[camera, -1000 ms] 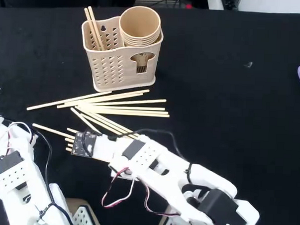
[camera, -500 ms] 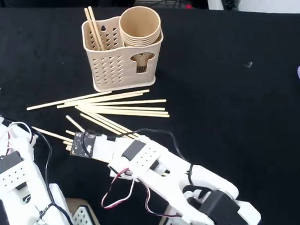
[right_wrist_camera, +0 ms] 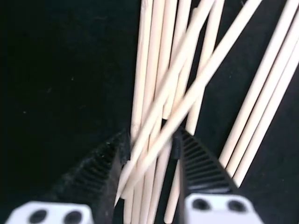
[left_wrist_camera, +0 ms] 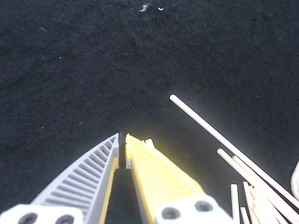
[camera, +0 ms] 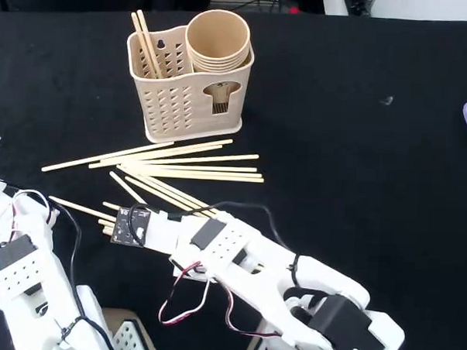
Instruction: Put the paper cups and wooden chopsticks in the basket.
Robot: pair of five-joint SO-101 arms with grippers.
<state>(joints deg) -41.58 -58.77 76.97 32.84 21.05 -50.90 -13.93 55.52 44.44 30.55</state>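
Your paper cups (camera: 217, 36) are already stacked in the basket (camera: 192, 103), and two wooden chopsticks (camera: 146, 43) stand in its other compartment. The loose chopsticks (camera: 187, 167) on the counter (camera: 357, 188) near the basket are what's left. Your right gripper (right_wrist_camera: 149, 154) is closing on a few near their ends. Your left gripper (left_wrist_camera: 122, 137) is pressed together, empty, above bare counter.
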